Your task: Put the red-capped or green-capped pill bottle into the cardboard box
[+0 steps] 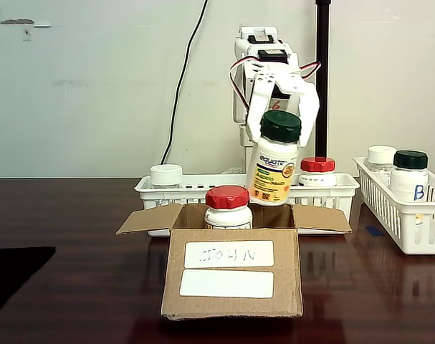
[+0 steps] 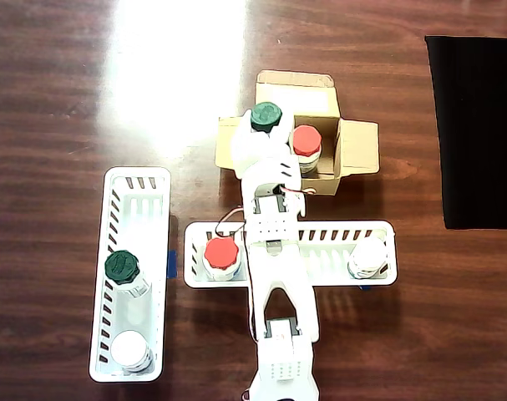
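**Green-capped bottle held above the open box**

The white gripper [image 1: 280, 118] is pinching the pill bottle [image 1: 273, 168] just under its dark green cap, one finger on each side of the neck. The bottle hangs upright and clear of the table, its yellow-and-white label facing the fixed view, its base about level with the top edge of the cardboard box [image 1: 232, 271]. From overhead, the gripper [image 2: 266, 144] carries the bottle's green cap [image 2: 266, 116] over the left part of the box [image 2: 351, 149], near the box wall on that side.

The box stands open on the dark wooden table [image 1: 74, 287], its four flaps spread outward, two white labels on its front. Inside it a red-capped bottle [image 1: 227, 207] stands upright, its cap showing above the rim, just beside the held bottle.

Behind the box sits a long white basket [image 1: 332, 188] holding a red-capped bottle [image 1: 317, 171] and a white-capped one [image 1: 166, 175]. A second basket [image 1: 410, 222] at the right of the fixed view holds a green-capped bottle marked "B" [image 1: 409, 175] and a white-capped one [image 1: 381, 161].
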Available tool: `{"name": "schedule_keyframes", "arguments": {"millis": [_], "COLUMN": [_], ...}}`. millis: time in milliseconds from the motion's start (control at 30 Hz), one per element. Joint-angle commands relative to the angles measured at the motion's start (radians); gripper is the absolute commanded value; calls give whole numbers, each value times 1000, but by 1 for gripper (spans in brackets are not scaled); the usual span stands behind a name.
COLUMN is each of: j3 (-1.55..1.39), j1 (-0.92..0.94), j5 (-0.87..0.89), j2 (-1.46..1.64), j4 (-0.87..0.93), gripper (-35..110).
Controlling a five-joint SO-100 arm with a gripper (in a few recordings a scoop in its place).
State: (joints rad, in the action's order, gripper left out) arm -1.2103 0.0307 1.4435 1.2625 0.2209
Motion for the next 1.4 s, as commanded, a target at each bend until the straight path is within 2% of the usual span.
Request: {"name": "schedule_keyframes", "arguments": {"millis": [0,433,500,733,867,1000,1100,1167,1367], "j3": [126,118,112,74,69,69,41,-3,-278], "j1": [12,71,74,80,72,52,35,26,32], "j5": [9,63,66,83,67,41,21,15,34], "j2": [29,-34,-29,8,48,123,210,275,543], "j4": [-29,-55,-51,-46,-5,107,207,247,290], "gripper": [0,4,12,60,70,66,57,45,-6]}}
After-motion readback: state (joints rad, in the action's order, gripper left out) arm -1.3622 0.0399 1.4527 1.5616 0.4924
